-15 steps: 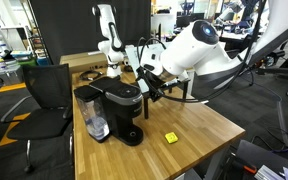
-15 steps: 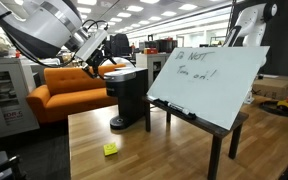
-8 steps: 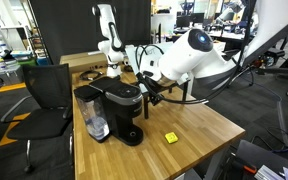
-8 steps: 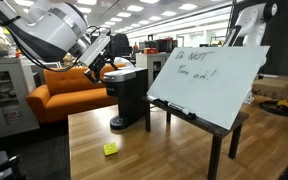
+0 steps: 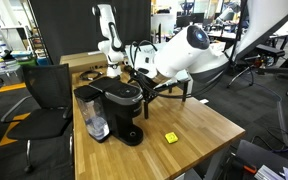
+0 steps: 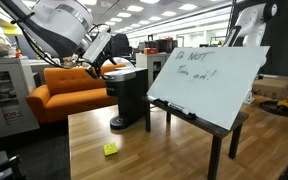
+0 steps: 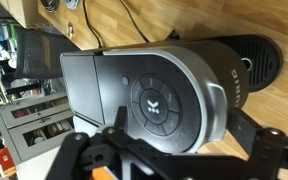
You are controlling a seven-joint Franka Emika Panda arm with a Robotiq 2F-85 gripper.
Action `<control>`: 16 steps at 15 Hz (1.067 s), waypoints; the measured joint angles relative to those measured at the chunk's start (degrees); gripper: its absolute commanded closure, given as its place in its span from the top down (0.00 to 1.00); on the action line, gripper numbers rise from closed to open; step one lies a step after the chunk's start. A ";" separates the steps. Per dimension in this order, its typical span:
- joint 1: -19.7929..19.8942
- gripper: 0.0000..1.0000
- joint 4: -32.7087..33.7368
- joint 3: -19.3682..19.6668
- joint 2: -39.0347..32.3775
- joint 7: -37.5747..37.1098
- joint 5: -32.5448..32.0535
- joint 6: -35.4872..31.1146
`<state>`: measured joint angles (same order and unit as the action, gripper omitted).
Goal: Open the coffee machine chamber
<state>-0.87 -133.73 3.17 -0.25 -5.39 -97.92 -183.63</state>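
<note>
The black coffee machine (image 5: 121,112) stands on the wooden table (image 5: 189,125), with its clear water tank (image 5: 93,122) on one side. It also shows in the other exterior view (image 6: 130,98). Its chamber (image 5: 119,92) is the rounded glossy lid on top, and it is closed. In the wrist view the chamber (image 7: 159,98) fills the middle, seen from above with a logo on a round button panel. My gripper (image 7: 179,126) is open just above the lid's front edge, with one finger on each side. It sits at the machine's head in both exterior views (image 5: 144,84) (image 6: 108,63).
A small yellow object (image 5: 170,137) lies on the table in front of the machine. A tilted whiteboard (image 6: 208,80) stands on the table beside it. A black office chair (image 5: 46,98) is by the table's edge. An orange sofa (image 6: 66,92) is behind.
My arm has swung in toward the machine's head and the gripper has come closer over the lid. The lid has not moved.
</note>
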 measured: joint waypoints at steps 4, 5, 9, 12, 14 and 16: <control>-0.01 1.00 1.45 0.00 -0.54 -3.14 -4.21 -1.43; -0.01 1.00 1.80 0.00 -0.54 -3.91 -5.13 -1.74; -0.17 1.00 3.82 -0.06 -0.53 -6.27 -7.52 -3.71; -0.59 1.00 6.36 -0.43 -0.52 -6.53 -7.58 -4.88; -0.80 1.00 8.19 -0.81 -0.52 -6.57 -7.58 -5.61; -0.96 1.00 10.09 -1.07 -0.49 -6.57 -7.57 -6.12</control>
<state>-1.83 -123.64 2.10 -0.74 -11.96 -105.49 -189.75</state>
